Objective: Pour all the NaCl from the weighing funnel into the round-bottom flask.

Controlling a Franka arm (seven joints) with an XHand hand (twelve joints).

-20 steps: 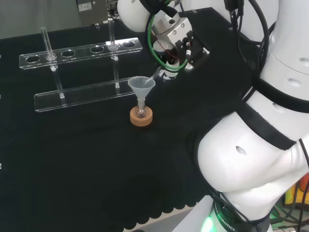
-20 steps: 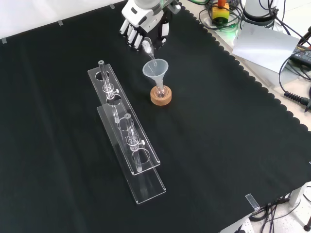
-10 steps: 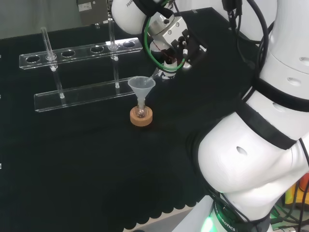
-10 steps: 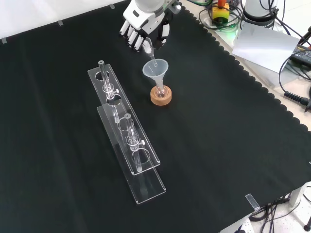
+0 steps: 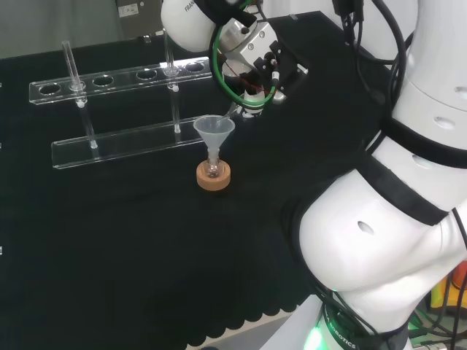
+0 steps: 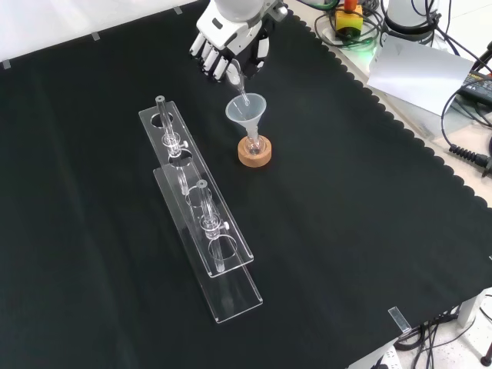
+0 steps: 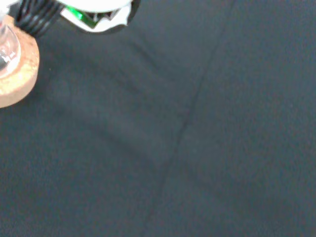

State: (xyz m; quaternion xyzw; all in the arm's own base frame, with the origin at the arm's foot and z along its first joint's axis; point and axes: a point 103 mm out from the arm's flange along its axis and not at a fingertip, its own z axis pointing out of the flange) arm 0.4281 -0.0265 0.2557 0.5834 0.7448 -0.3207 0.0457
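The hand (image 6: 228, 48) comes in from the top, fingers curled round a small clear weighing funnel (image 6: 237, 83). Its thin tip points down into a bigger funnel (image 6: 245, 112). That funnel sits in a little flask (image 6: 253, 144) on a cork ring (image 6: 254, 153). Left of it stands a clear rack (image 6: 198, 215) with tubes, on the black cloth (image 6: 369, 231).

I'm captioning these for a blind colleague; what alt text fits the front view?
At the top, the hand holds a clear weighing funnel tilted, its tip in the funnel on a small flask in a cork ring. A clear tube rack stands left on the black cloth.
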